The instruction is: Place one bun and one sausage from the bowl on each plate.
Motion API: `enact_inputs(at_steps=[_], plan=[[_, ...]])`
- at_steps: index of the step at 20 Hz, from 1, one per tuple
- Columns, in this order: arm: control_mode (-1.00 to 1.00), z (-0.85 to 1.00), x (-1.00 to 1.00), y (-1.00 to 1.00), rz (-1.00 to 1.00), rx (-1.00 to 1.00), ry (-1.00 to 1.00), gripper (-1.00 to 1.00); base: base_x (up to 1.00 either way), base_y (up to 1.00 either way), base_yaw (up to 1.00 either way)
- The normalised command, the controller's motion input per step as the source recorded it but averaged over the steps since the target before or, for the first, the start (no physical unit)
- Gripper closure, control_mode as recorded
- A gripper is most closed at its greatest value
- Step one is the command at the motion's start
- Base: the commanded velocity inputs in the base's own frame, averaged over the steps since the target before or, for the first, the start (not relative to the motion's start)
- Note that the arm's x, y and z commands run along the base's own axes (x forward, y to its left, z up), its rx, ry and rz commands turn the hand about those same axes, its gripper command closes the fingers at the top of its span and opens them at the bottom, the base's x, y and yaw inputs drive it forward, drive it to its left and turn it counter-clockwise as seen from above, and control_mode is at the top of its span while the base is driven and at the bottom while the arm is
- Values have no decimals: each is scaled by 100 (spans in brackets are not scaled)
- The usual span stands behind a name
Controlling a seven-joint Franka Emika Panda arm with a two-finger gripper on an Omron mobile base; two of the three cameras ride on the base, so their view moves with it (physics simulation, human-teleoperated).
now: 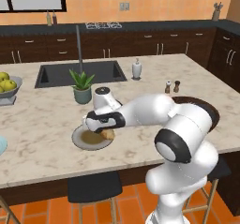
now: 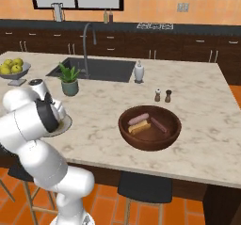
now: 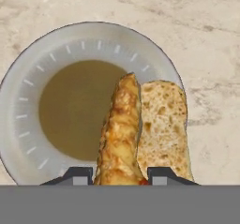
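My gripper [image 3: 119, 174] is shut on a golden split bun [image 3: 140, 129], just above a grey plate [image 3: 28, 78] with a brownish centre. The bun lies over the plate's right side and reaches past its rim. In the left base view the bun [image 1: 108, 134] sits at the plate's [image 1: 82, 145] right edge, under the gripper [image 1: 101, 130]. The dark wooden bowl [image 2: 149, 146] stands to the right on the island, holding two sausages [image 2: 139, 119] [image 2: 158, 124] and a bun [image 2: 140, 128]. My arm hides most of the bowl [image 1: 208, 108] in the left base view.
A potted plant [image 1: 82, 89] stands just behind the plate, with the sink [image 1: 79, 73] and tap beyond. A grey fruit bowl [image 1: 7, 85] sits far left. A soap dispenser [image 1: 136, 69] and salt and pepper shakers [image 1: 172, 86] stand mid-island. Stools [image 1: 93, 186] are under the near edge.
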Motion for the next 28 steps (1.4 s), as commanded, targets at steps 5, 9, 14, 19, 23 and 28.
enact_inputs(at_steps=[5, 9, 14, 19, 23, 28], plan=[[-100, -10, 37, -3, 0, 1, 2, 100, 0, 0, 0], [-100, -27, 3, 0, 0, 0, 0, -100, 0, 0, 0], [-100, 0, 0, 0, 0, 0, 0, -100, 0, 0, 0], [-100, 16, -7, -10, 0, 0, -4, -100, 0, 0, 0], [-100, 57, -22, -48, 0, 0, -3, -100, 0, 0, 0], [-100, 57, -7, -82, -1, 0, 0, -100, 0, 0, 0]])
